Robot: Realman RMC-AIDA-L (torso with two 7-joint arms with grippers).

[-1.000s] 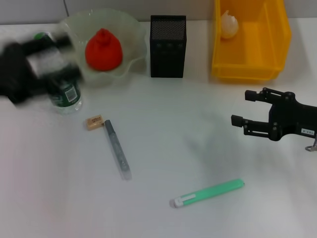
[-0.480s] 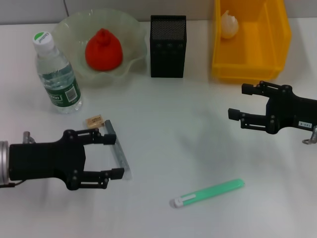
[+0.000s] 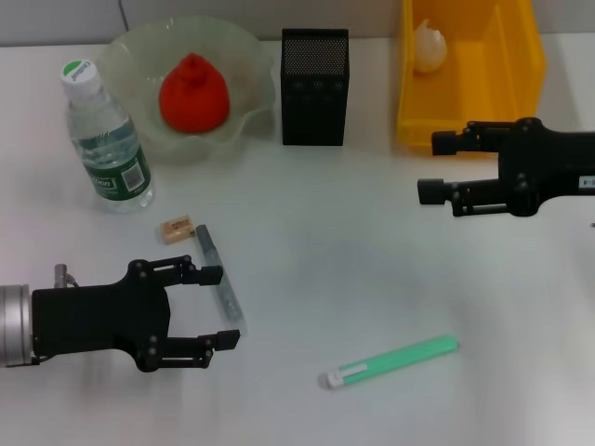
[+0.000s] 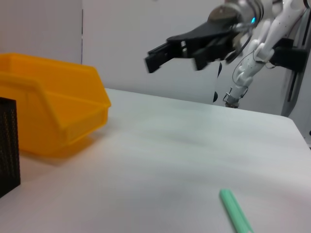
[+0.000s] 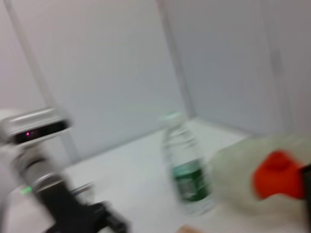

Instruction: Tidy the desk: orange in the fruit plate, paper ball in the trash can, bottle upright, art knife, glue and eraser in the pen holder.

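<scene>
left gripper [image 3: 216,308]: open, near desk [image 3: 372,260] front-left edge, beside art knife [image 3: 219,280] | right gripper [image 3: 437,167]: open, empty, before trash can [image 3: 465,84]

My left end effector [image 3: 216,308]: matte black two-finger linkage body, silver cylindrical wrist collar, small metal stud on top. My right end effector [image 3: 439,167]: same black build, small white label near wrist.

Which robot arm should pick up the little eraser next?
Probably the left. The left gripper is open, close to the eraser, while the right gripper, also open, hovers by the trash can.
</scene>
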